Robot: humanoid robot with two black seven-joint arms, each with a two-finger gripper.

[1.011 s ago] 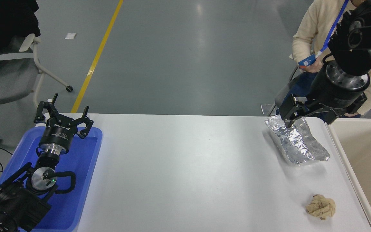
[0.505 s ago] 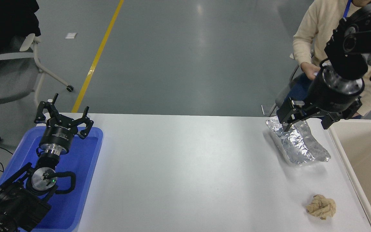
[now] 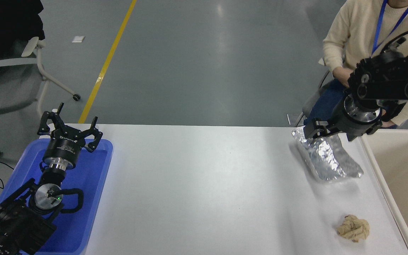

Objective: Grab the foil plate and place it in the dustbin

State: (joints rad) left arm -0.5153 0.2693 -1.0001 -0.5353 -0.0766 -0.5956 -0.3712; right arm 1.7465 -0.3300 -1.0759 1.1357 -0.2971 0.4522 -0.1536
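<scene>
— What are we seeing nearest us?
— A crumpled paper ball (image 3: 353, 228) is lying on the white surface (image 3: 204, 184), the dustbin (image 3: 400, 177) standing beside it at the right edge.
— And farther off?
— The foil plate (image 3: 326, 156) is lying near the far edge; our right gripper (image 3: 317, 131) is hovering well above it, jaws' state unclear to us.
— The left gripper (image 3: 70, 129)?
— It is hanging over the blue tray (image 3: 83, 212), jaws spread. A person (image 3: 352, 35) is sitting beyond.

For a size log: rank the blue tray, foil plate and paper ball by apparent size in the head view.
1. Blue tray, though the left arm covers part of it.
2. Foil plate.
3. Paper ball, clearly smallest.
</scene>
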